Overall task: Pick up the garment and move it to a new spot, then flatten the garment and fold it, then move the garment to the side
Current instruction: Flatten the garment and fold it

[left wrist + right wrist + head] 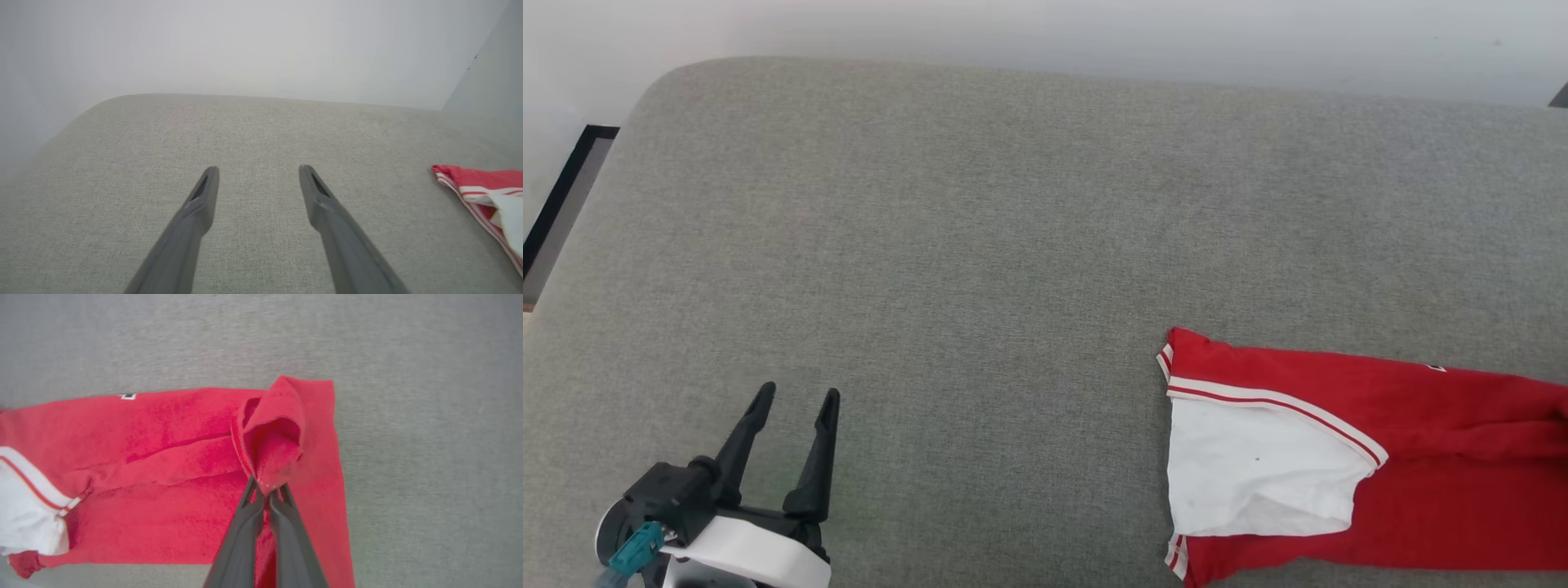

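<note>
Pinching: my right gripper (268,485) has both fingers pressed together on a bunched fold of the garment (163,477), close to its plain red end. The fold stands up above the rest of the cloth, which lies flat on the cushion (429,416).
Garment on the cushion: it lies as a long red band (1421,408) on the right part of the cushion (1013,204), toward the near edge, and runs out past the head view's right side.
White sleeve: the white sleeve (1258,465) lies on top of the red at the end nearest the cushion's middle, with striped trim (1274,400) along its far border.
Left gripper: my left gripper (798,392) has its jaws spread wide with nothing between them. It sits over bare cushion at the near left, well apart from the garment.
Left wrist view: past my left gripper (258,169), the garment's striped corner (470,179) lies at the right on the cushion (245,122).
</note>
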